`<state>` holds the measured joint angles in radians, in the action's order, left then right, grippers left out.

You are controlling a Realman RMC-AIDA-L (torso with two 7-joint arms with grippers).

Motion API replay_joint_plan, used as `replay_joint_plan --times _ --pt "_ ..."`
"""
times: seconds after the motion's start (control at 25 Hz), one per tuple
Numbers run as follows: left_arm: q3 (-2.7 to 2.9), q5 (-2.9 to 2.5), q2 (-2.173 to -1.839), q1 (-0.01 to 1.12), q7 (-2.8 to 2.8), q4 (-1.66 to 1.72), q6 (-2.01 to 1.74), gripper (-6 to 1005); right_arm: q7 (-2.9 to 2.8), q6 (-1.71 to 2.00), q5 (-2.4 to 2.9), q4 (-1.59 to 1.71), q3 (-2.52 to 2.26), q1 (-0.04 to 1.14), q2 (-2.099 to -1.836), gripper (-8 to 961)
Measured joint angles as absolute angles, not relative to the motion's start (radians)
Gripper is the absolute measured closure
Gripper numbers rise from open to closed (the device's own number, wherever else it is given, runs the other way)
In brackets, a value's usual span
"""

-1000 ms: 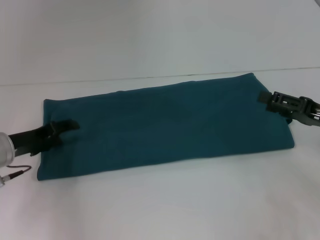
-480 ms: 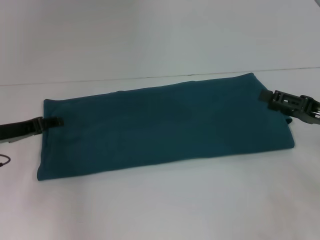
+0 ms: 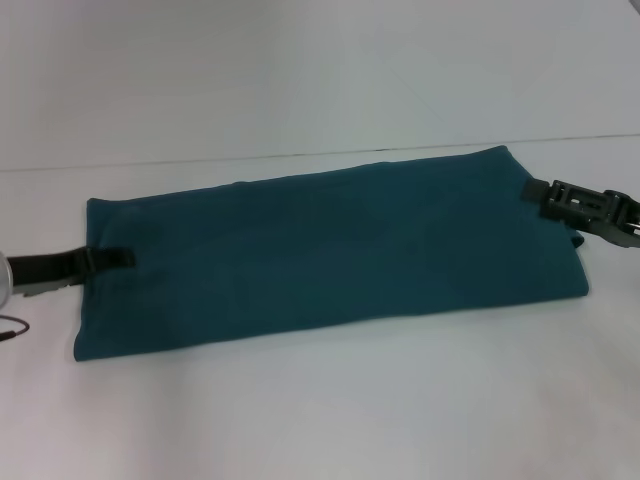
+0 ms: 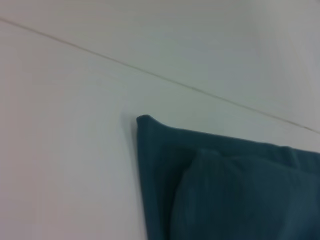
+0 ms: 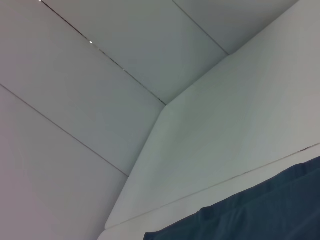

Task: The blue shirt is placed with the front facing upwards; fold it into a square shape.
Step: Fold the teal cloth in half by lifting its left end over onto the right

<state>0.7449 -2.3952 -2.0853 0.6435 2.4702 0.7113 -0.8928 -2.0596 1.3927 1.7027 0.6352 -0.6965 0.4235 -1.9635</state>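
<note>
1. A white table [image 3: 320, 400] carries everything.
2. The blue shirt [image 3: 330, 250] lies flat across it as a long folded band, plain side up.
3. The right gripper [image 3: 533, 192] sits at the band's right end, grip state unclear.
4. The left gripper [image 3: 125, 257] reaches low over the left edge, fingers open.

Left gripper [image 3: 118, 258] sits low at about 9 o'clock, fingers open. Right gripper [image 3: 535, 192] reaches in from 3 o'clock.
</note>
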Motion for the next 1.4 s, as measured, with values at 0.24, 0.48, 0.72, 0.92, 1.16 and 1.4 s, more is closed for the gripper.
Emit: replay_joint_plan --times 0.24,0.48,0.72,0.92,1.16,1.4 --pt "0.739 -2.391 -2.106 0.628 2.486 0.768 -0.885 147 -2.059 1.394 1.703 0.635 -0.696 0.423 -1.963 126" --pt "0.741 -2.397 -2.101 0.626 2.586 0.749 -0.879 155 -2.059 1.395 1.703 0.635 -0.696 0.423 -1.963 125" --pt "0.746 -2.406 -2.104 0.626 2.597 0.747 -0.867 156 -2.059 1.393 1.701 0.635 -0.696 0.423 -1.963 125" --pt "0.750 -2.450 -2.105 0.626 2.578 0.747 -0.858 157 -2.059 1.393 1.701 0.635 -0.695 0.423 -1.963 125" --pt "0.752 -2.482 -2.111 0.626 2.576 0.747 -0.852 158 -2.059 1.393 1.701 0.635 -0.688 0.423 -1.963 125" --pt "0.760 -2.483 -2.114 0.633 2.576 0.735 -0.851 159 -2.059 1.393 1.701 0.635 -0.687 0.422 -1.963 126"
